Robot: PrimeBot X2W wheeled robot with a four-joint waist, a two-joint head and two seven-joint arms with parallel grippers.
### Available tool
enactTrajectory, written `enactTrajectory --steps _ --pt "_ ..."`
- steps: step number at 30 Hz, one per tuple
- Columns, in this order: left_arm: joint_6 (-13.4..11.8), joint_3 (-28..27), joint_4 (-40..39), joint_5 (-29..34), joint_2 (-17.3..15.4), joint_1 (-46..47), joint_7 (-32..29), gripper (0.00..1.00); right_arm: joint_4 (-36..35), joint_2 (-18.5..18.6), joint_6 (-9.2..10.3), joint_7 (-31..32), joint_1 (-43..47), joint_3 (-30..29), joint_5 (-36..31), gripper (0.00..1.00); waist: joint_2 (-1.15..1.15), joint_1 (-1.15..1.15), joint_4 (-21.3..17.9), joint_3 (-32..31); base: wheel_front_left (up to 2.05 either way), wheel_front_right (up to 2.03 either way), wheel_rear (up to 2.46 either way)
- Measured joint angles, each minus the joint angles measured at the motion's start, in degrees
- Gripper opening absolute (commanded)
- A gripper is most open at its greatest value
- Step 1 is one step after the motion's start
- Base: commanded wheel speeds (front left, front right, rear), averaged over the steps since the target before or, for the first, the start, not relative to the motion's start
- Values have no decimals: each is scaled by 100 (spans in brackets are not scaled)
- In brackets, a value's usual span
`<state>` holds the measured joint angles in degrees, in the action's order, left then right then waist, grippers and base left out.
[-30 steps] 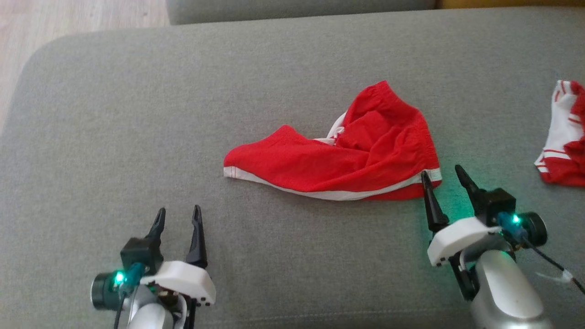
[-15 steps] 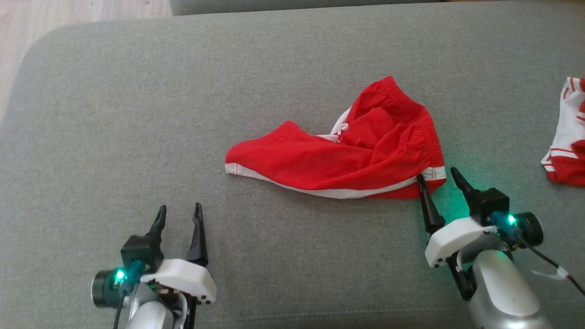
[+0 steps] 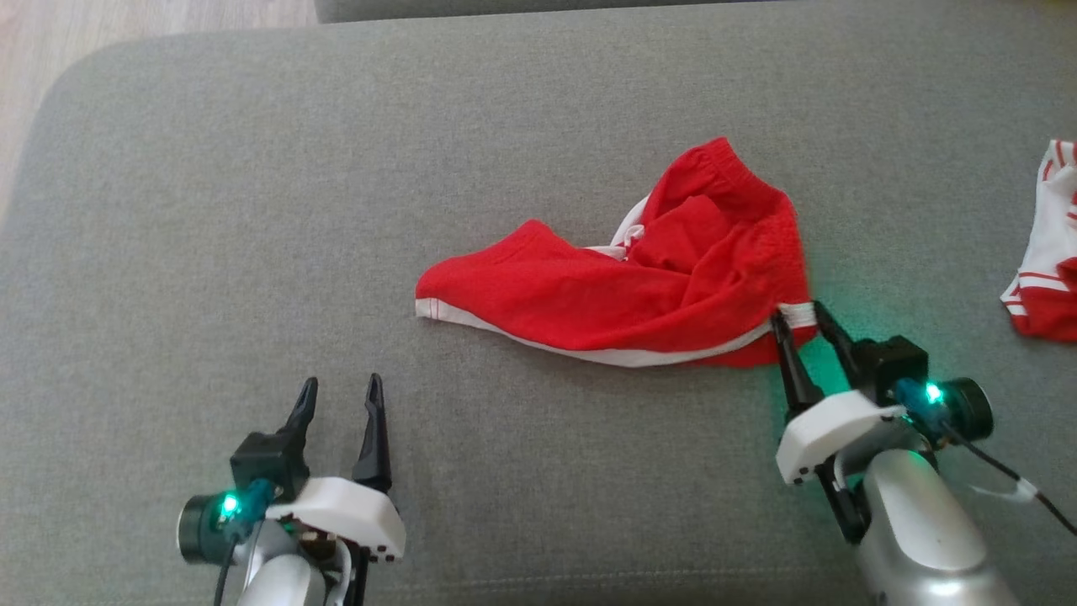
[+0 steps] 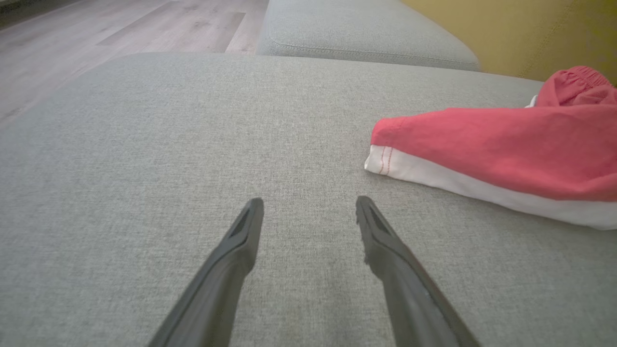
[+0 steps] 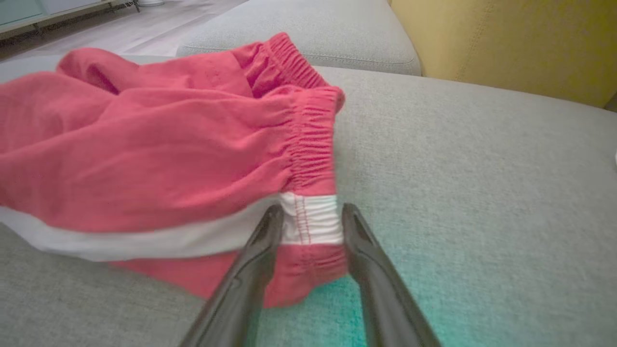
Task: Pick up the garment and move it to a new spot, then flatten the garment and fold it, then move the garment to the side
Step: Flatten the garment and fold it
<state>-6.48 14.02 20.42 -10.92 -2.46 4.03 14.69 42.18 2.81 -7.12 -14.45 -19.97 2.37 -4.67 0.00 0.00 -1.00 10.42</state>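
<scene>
Shorts [image 3: 623, 295] in red cloth with a white side stripe lie crumpled on the grey sofa cushion [image 3: 252, 210], a little right of its middle in the head view. One leg stretches out flat toward the robot's left and ends in a white hem. The gathered elastic waistband bunches up at the far right, and a bit of white drawstring shows in the folds.

At the near right corner of the waistband, where the white stripe crosses the elastic, sits the right gripper [image 3: 798, 313]. In the right wrist view its two dark fingers [image 5: 260, 250] stand on either side of that white band, each touching the cloth, with the corner of the shorts between them. The jaws are part-way in, narrower than the other gripper's. I cannot tell whether they actually pinch the fabric or merely flank it. The corner lies on the cushion, not lifted. Green light from the wrist colours the upholstery just beside the fingers.

The left gripper [image 3: 342, 383] rests low over the cushion near the front edge, well apart from the shorts and to their left. Its jaws are spread wide with nothing between them. In the left wrist view the hemmed leg end lies ahead and to the right of its fingertips.

A second red-and-white garment [image 3: 1043, 252] lies at the far right edge of the cushion. Beyond the cushion's rounded left corner there is pale wood floor [image 3: 126, 17]; behind it are another grey cushion [image 4: 361, 29] and a yellow upholstered surface [image 5: 506, 43].
</scene>
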Motion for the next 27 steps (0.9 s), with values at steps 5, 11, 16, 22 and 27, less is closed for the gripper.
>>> enactTrajectory --steps 5,11,16,22,27 --pt "0 -10 5 -1 -1 9 0 100 -5 0 0 0 -66 138 14 31 0 0 -30 6 0 0 0" --pt "1 -2 18 -76 -1 9 0 100 -105 3 0 0 -56 297 80 2 0 0 -168 9 0 0 0" --pt "49 30 45 -82 0 91 0 100 -108 22 0 0 -56 337 194 0 0 0 -274 50 0 0 0" --pt "332 186 196 -190 0 379 0 100 -141 29 0 0 -76 341 259 0 0 0 -353 176 0 0 0" --pt "666 192 415 -358 0 701 0 100 -201 60 0 0 -207 331 259 0 0 0 -453 287 0 0 0"
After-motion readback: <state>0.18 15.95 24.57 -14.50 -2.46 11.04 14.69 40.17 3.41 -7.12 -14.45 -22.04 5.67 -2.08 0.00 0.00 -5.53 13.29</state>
